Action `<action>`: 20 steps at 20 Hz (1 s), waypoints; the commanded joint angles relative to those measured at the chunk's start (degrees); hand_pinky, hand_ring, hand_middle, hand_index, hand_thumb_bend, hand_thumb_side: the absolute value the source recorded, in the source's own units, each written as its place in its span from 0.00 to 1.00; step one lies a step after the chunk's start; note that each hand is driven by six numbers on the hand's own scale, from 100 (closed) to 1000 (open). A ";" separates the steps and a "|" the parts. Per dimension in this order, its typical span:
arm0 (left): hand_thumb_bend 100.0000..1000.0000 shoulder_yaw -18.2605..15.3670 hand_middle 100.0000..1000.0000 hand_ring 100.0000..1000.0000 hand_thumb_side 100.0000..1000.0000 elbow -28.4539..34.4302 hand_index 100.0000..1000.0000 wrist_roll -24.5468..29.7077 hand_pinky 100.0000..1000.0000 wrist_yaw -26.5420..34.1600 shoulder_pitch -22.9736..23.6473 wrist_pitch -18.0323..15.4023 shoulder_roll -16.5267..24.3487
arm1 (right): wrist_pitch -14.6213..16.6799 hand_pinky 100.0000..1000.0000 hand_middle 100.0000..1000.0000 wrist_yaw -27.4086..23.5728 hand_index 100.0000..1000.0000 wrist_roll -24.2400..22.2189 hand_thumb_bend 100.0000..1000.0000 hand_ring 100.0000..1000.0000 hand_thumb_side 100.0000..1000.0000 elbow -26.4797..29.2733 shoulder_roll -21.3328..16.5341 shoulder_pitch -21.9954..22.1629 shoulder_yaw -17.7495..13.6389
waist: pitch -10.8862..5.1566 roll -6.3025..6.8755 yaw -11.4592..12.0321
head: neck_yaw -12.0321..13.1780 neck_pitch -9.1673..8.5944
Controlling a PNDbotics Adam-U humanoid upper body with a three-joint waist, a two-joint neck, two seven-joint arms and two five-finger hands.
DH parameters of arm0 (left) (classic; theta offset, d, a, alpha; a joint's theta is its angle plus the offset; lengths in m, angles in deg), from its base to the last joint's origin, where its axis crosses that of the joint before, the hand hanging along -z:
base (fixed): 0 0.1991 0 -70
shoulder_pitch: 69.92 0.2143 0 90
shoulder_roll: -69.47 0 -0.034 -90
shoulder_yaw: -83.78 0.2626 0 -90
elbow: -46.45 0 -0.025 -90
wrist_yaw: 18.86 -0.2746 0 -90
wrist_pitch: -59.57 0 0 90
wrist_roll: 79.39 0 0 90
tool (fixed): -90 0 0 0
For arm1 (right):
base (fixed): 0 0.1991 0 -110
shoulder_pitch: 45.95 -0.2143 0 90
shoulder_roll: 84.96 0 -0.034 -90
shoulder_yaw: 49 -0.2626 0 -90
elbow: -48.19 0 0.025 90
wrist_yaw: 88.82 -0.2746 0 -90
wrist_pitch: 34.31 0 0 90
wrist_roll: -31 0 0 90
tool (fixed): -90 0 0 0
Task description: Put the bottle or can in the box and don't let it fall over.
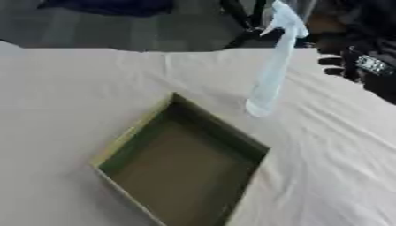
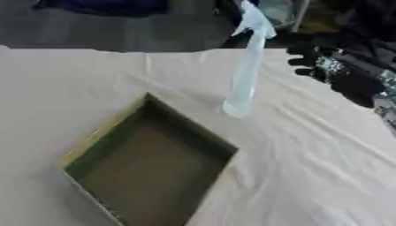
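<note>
The box (image 1: 182, 165) before us sits empty; the spray bottle (image 1: 272, 73) stands on the desk (image 1: 70, 101), our right hand (image 1: 348, 66) beside it, fingers spread, holding nothing.

Spray bottle (image 1: 272, 73), upper right of frame: pale, translucent, no readable label or brand.
Box (image 1: 139, 132), centre-left: olive walls, no print or nos.
Right hand (image 1: 357, 66), upper right: small light patch, too blurred to read.
</note>
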 commanded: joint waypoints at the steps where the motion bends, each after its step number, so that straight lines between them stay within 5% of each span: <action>1: 0.07 0.01 0.87 0.92 0.76 0.91 0.72 0.40 0.94 0.11 -0.88 -0.19 1.44 | -0.02 1.00 1.00 -0.94 1.00 -0.22 0.00 1.00 0.66 -0.93 -2.30 -1.90 -0.11 | -0.33 0.24 0.13 | -0.69 -1.12; 13: 0.07 0.17 0.87 0.93 0.76 1.29 0.71 0.91 0.93 0.25 -2.80 -0.36 0.66 | 2.83 1.00 1.00 -0.33 1.00 -0.18 0.00 1.00 0.53 -4.19 -1.90 -6.95 0.90 | 2.57 0.57 1.44 | -2.51 -4.75; 20: 0.07 0.33 0.87 0.93 0.76 1.34 0.71 1.32 0.93 0.27 -3.31 -0.44 0.34 | 2.18 1.00 1.00 2.99 1.00 3.68 0.00 1.00 0.51 -6.09 -0.53 -10.14 1.11 | 3.61 0.82 1.82 | -2.93 -5.39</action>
